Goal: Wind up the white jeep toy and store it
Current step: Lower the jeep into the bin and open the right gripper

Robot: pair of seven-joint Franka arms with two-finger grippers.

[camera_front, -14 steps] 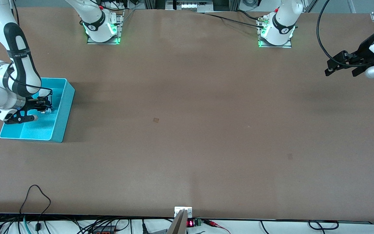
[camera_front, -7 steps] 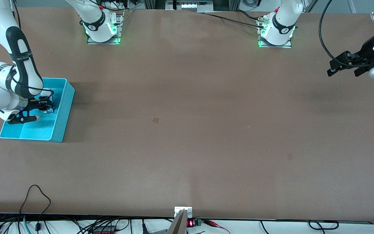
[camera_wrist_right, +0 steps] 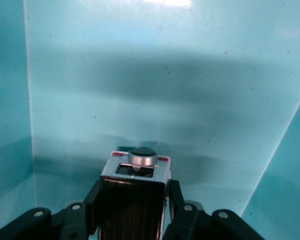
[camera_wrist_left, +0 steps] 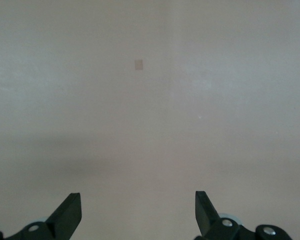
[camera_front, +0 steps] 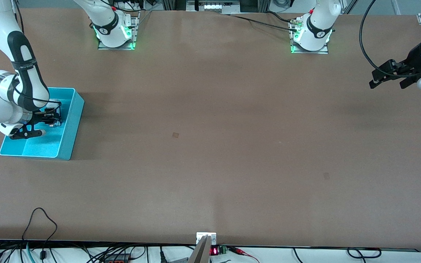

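One small thing matters here: the white jeep toy (camera_wrist_right: 134, 192), pinched by its flanks in the right tool (camera_front: 52, 117), hanging inside the cyan bin (camera_front: 72, 126) just above its floor. It looks light, hard and stiff, with smooth plastic sides that could slip; the boxy body between the wheels seems the safest hold. Over the surface (camera_front: 210, 146) at the left arm's end, the left tool (camera_front: 388, 75) waits with jaws spread wide. Since a second ago the right tool has crept slightly deeper into the bin; the left has drifted a touch outward.
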